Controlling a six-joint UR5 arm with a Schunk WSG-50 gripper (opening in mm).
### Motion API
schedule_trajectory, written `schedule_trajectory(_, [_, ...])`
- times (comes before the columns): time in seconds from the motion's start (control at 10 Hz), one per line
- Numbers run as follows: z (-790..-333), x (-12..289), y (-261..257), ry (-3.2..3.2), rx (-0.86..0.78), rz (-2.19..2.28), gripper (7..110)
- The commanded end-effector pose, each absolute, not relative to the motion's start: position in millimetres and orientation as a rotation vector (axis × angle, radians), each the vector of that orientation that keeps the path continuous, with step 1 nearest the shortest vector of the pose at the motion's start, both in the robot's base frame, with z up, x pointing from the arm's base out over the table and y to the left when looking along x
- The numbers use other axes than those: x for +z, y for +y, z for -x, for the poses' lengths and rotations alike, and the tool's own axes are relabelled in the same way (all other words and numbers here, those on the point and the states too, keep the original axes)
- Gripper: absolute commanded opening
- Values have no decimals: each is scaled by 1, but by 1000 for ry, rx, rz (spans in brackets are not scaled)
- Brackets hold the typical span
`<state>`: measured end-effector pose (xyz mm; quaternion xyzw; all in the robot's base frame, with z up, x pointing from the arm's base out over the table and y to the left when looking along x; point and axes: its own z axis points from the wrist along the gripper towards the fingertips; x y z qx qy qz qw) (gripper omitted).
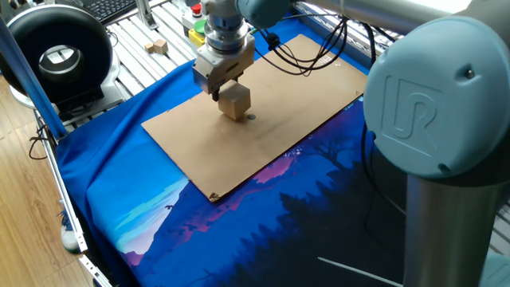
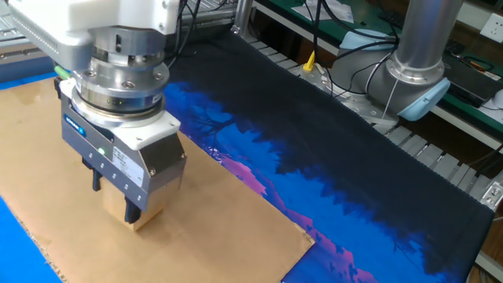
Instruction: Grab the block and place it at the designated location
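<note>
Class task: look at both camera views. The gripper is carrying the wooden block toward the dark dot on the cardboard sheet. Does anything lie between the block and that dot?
Nothing visible does. The gripper holds the block right beside the dark dot, which peeks out at the block's lower right edge. Only bare cardboard sheet lies between them. The other fixed view hides the dot.

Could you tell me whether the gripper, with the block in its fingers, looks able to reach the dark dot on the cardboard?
Probably yes: the gripper holds the block right beside the dot, with only bare cardboard between.
</note>
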<state>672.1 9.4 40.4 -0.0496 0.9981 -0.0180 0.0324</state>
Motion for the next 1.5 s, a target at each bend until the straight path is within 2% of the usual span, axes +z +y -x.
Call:
schedule_trajectory(0.0, [-674,44,-6,3062,-129,167,7])
schedule_trajectory(0.6, [-667,43,-4,3092,-115,128,7])
schedule_trajectory(1.1, [-631,43,11,3236,-13,108,7])
schedule_trajectory(1.4, [-635,42,10,3220,-15,145,7])
